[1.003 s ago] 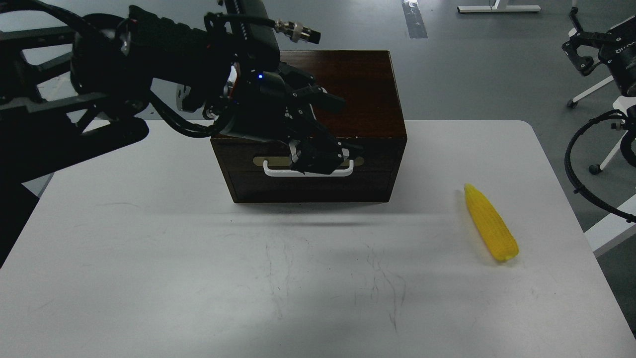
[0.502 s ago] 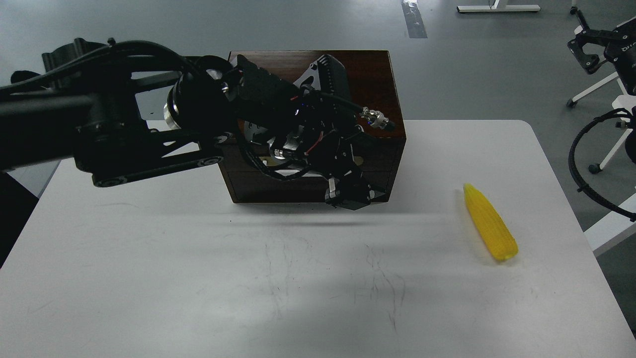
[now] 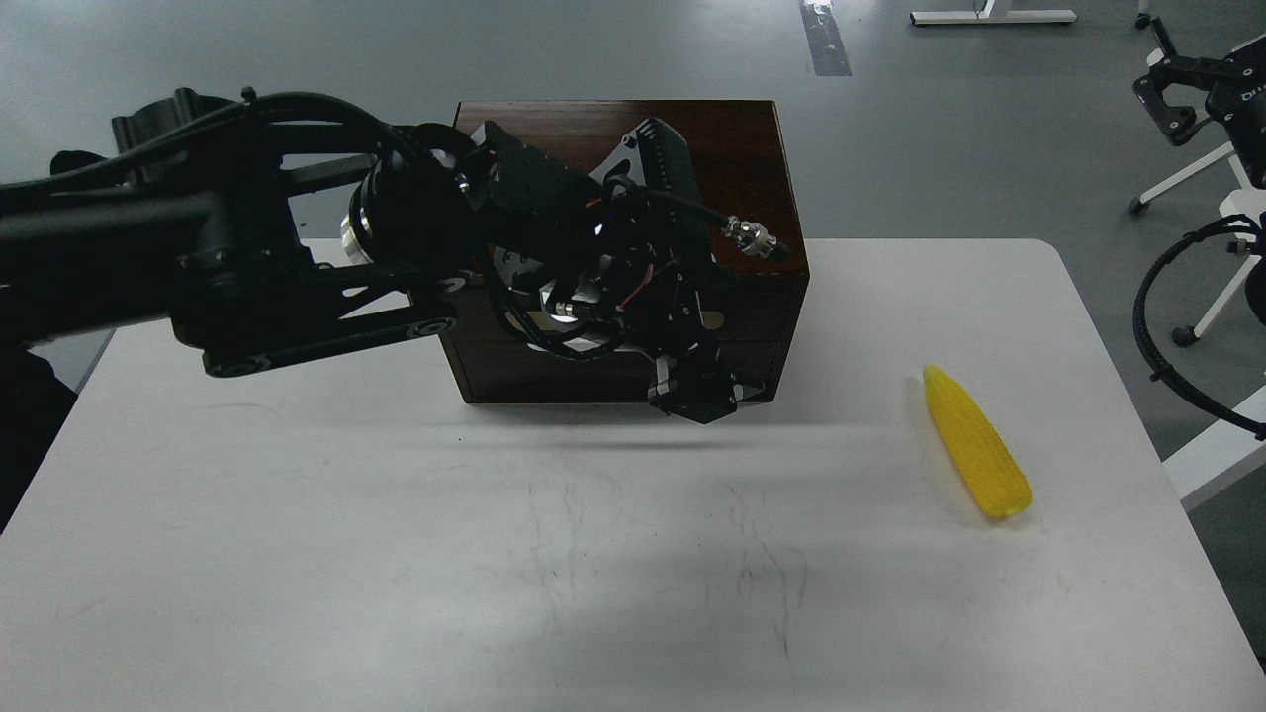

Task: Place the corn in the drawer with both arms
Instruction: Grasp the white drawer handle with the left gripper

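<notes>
The yellow corn (image 3: 975,443) lies on the white table (image 3: 396,554) at the right, well apart from both arms. The dark brown box (image 3: 737,148) stands at the table's back middle, its drawer (image 3: 764,307) closed. My left arm crosses in front of the box and hides most of the white handle. The left gripper (image 3: 700,392) hangs low before the box's front, below the beige handle plate (image 3: 714,321). It is dark and its fingers cannot be told apart. My right gripper (image 3: 1172,94) is raised at the far top right, off the table, small and dark.
The table's right edge runs close to the corn. Black cables (image 3: 1152,326) and chair legs on castors (image 3: 1182,336) stand on the grey floor to the right of the table.
My left arm swung down and right across the box's front. Its gripper dropped from the handle to the box's lower front. The corn and drawer have not moved.
</notes>
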